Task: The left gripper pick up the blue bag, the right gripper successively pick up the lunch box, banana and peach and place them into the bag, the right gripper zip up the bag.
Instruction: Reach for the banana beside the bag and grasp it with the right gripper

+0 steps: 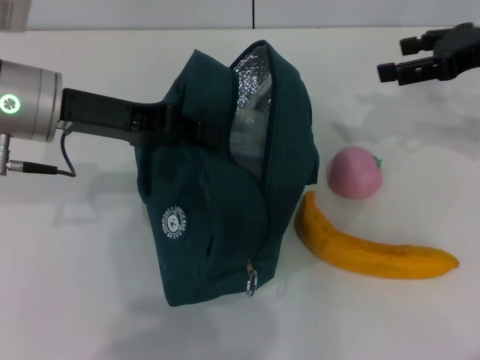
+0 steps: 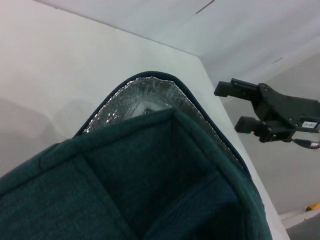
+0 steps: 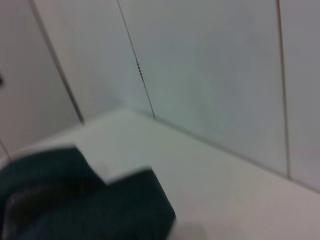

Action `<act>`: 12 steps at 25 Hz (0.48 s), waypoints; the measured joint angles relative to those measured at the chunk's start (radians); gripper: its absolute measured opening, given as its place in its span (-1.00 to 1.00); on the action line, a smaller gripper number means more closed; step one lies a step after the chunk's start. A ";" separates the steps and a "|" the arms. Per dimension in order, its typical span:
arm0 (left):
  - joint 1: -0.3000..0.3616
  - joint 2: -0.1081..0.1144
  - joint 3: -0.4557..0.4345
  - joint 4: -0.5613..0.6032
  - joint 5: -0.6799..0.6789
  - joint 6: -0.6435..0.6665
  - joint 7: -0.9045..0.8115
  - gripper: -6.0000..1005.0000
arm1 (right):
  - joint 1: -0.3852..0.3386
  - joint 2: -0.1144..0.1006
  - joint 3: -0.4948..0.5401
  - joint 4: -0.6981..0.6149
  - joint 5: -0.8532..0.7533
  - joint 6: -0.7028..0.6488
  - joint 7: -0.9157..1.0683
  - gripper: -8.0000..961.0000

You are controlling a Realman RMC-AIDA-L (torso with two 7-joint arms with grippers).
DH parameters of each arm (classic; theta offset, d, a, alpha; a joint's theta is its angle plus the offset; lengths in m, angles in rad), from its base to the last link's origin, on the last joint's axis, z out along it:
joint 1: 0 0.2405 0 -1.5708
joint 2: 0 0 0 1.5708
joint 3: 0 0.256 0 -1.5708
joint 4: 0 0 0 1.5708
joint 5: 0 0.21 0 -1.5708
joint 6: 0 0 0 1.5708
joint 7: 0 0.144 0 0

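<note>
The blue bag (image 1: 217, 195) stands in the middle of the white table, dark teal, its top open and the silver foil lining (image 1: 251, 97) showing. My left gripper (image 1: 166, 124) reaches in from the left and is shut on the bag's upper side by the handle. My right gripper (image 1: 394, 58) hovers open and empty at the far right, apart from the bag; the left wrist view also shows this right gripper (image 2: 230, 107) beyond the bag's rim (image 2: 150, 80). The pink peach (image 1: 355, 172) and the banana (image 1: 371, 253) lie right of the bag. The lunch box is hidden.
The bag's metal ring zip pull (image 1: 252, 281) hangs at its near lower end, next to a round white logo (image 1: 175, 223). A wall runs behind the table (image 1: 82, 285). The right wrist view shows a corner of the bag (image 3: 75, 205) and wall panels.
</note>
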 joint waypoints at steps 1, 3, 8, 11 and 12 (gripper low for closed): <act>0.000 0.000 -0.004 -0.004 0.000 0.000 0.004 -0.92 | 0.011 0.002 0.040 -0.030 -0.087 -0.030 0.036 0.79; 0.000 0.000 -0.013 -0.009 -0.001 -0.001 0.012 -0.92 | 0.030 0.010 0.101 -0.119 -0.241 -0.094 0.112 0.79; 0.008 0.004 -0.018 -0.010 -0.030 -0.001 0.015 -0.92 | 0.078 0.015 0.111 -0.256 -0.438 -0.230 0.270 0.79; 0.010 0.006 -0.018 -0.009 -0.039 -0.001 0.016 -0.92 | 0.108 0.016 0.111 -0.280 -0.490 -0.284 0.326 0.79; 0.010 0.006 -0.018 -0.008 -0.040 -0.001 0.015 -0.92 | 0.127 0.017 0.112 -0.293 -0.520 -0.315 0.361 0.79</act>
